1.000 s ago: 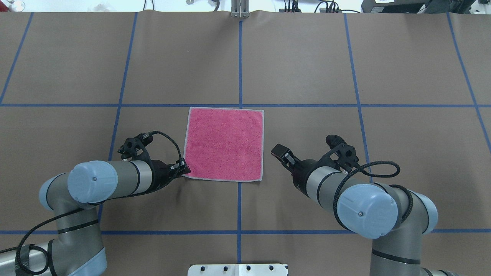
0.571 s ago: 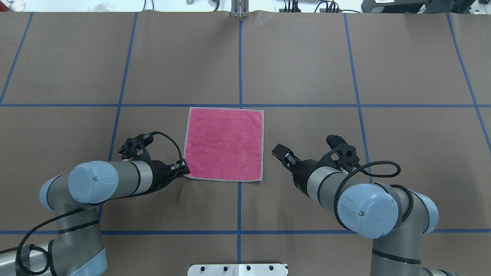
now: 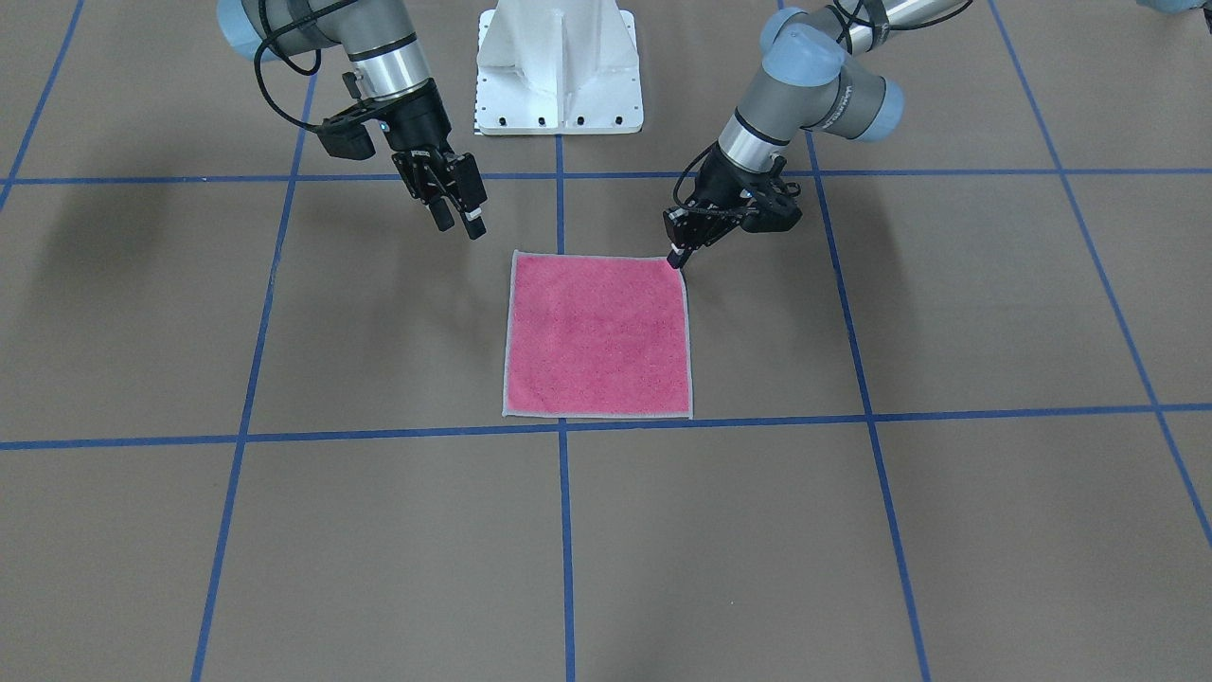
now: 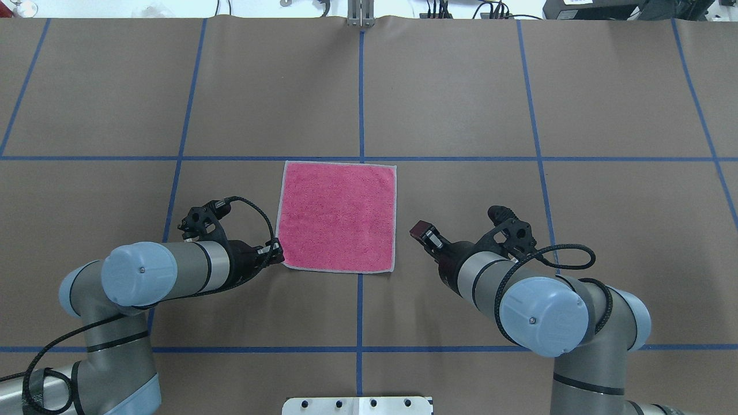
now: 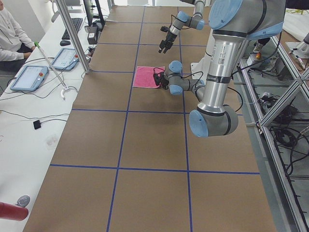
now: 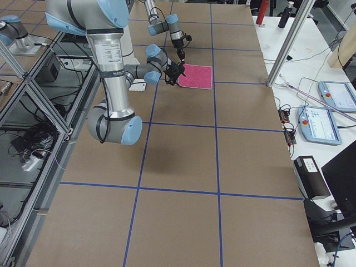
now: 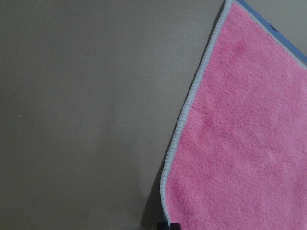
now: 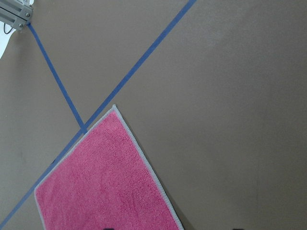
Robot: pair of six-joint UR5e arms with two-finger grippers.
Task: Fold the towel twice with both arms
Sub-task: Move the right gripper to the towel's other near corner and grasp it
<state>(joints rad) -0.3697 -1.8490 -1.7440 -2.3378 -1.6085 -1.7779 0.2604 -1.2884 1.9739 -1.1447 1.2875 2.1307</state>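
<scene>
The towel (image 4: 337,216) lies flat and square on the brown table, pink face up, with a pale grey edge; it also shows in the front view (image 3: 597,336). My left gripper (image 4: 279,255) is low at the towel's near-left corner, its fingers closed together on that corner (image 3: 675,258). The left wrist view shows the towel's edge (image 7: 184,115) running down to the fingertips. My right gripper (image 4: 421,231) is open and empty, raised above the table a short way right of the towel's near-right corner (image 3: 457,221). The right wrist view looks down on the towel (image 8: 105,182).
Blue tape lines (image 4: 360,86) cross the brown table cover. The white pedestal base (image 3: 559,66) stands behind the towel on the robot's side. A metal bracket (image 4: 360,20) sits at the far edge. A desk with tablets (image 5: 29,77) and a seated person (image 5: 9,36) lie beyond.
My right arm has lowered slightly, its gripper still open. My left gripper stays at the towel's corner. The towel has not moved.
</scene>
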